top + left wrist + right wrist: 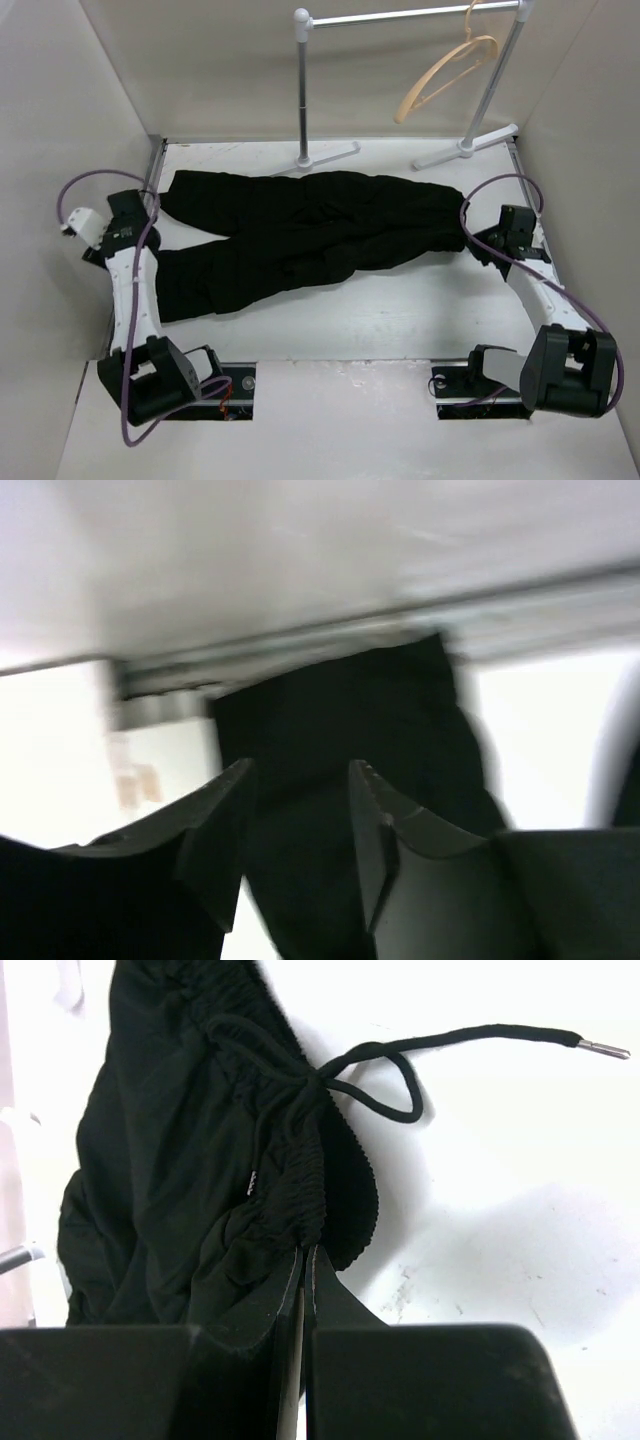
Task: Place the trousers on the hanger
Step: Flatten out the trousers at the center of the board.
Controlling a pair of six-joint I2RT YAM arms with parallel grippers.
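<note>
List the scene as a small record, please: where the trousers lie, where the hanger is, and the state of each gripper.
trousers: black, spread flat on the table, waistband toward the right arm
hanger: hanging on the white rail at the back right, nothing on it
left gripper: open, over a trouser leg end; contact cannot be told
right gripper: shut on the waistband edge
drawstring: tied, one loose end lying on the table

Black trousers [300, 235] — tan hanger [430, 78], white table [400, 320]
</note>
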